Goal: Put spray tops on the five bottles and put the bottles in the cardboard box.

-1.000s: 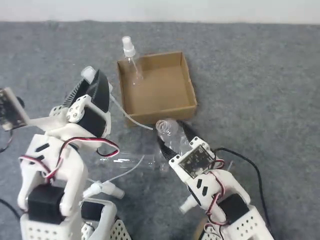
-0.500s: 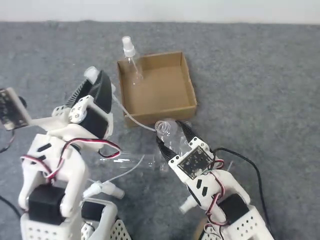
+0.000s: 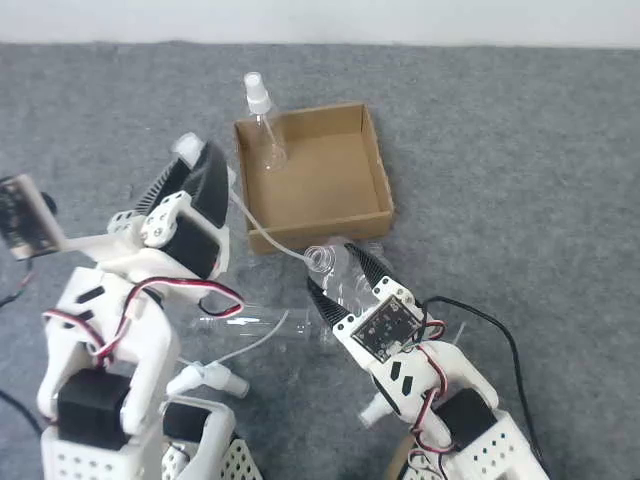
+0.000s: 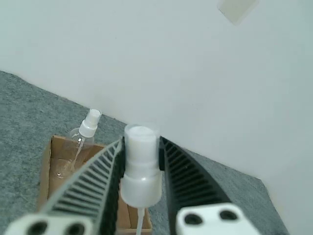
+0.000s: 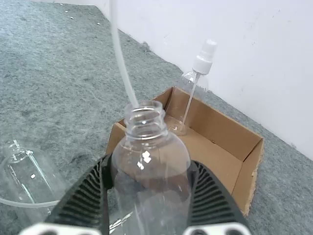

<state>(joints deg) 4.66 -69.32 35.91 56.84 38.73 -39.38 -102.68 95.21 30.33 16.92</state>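
Nearest us a loose spray top (image 3: 213,380) lies on the grey carpet (image 3: 500,150), with a lying bottle (image 3: 245,323), uncapped, just at its 12 o'clock. The right gripper (image 3: 338,270) pinches an open bottle (image 3: 335,262) by the body, neck tipped toward 11 o'clock. At 10 o'clock from it the left gripper (image 3: 195,160) clamps a held spray top (image 4: 142,166). Its dip tube (image 3: 262,232) runs to the open bottle's mouth; we cannot tell if the tip is inside. The cardboard box (image 3: 380,180) sits at 12 o'clock of the right gripper, with a capped bottle (image 3: 262,120) upright in its 11 o'clock corner
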